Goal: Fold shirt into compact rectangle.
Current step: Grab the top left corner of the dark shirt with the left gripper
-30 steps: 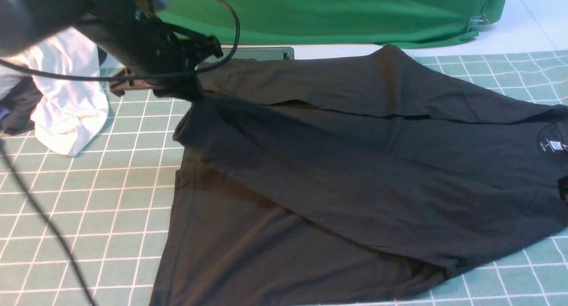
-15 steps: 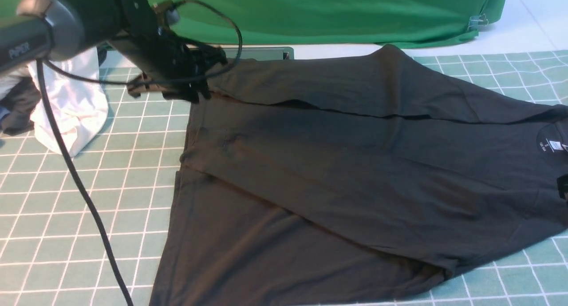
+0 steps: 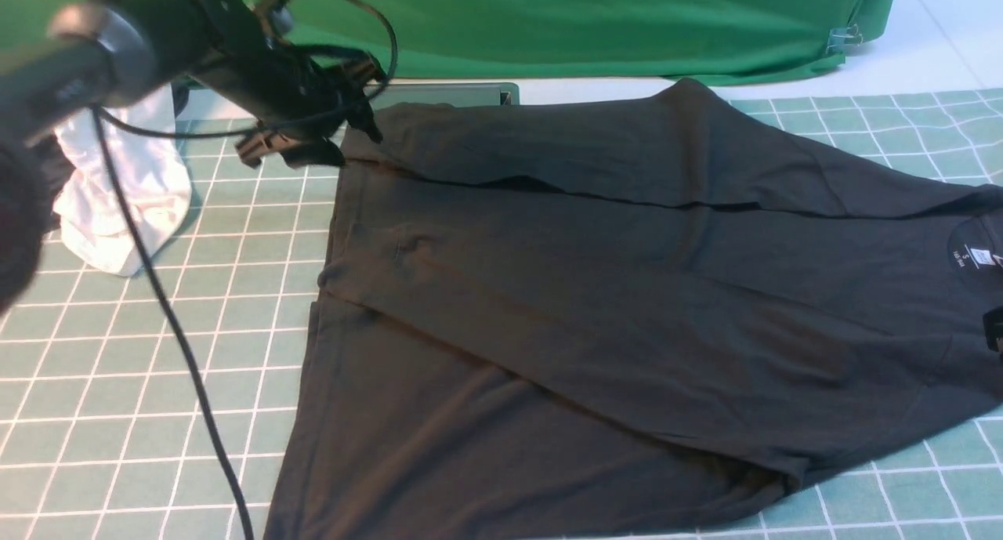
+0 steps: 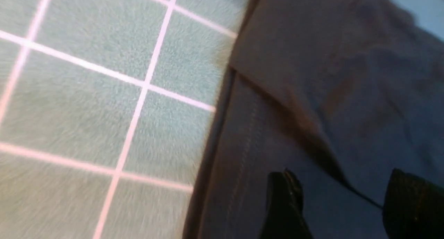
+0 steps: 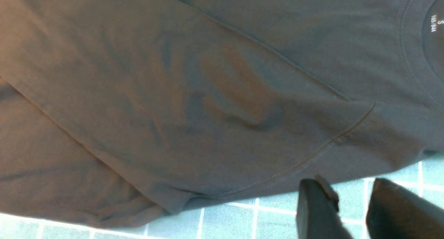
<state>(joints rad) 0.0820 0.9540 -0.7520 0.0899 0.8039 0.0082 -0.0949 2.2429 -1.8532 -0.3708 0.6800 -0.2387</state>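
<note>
black shirt (image 3: 595,305), flat, both long sides folded inward, neck label (image 3: 970,255) at right

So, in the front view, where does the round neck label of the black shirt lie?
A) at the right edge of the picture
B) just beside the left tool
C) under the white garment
A: the round label shows on the shirt at the right edge, far from the white garment on the left.

shirt (image 4: 322,69) on grid mat (image 4: 86,110), left gripper (image 4: 347,207) — jaws apart
</note>
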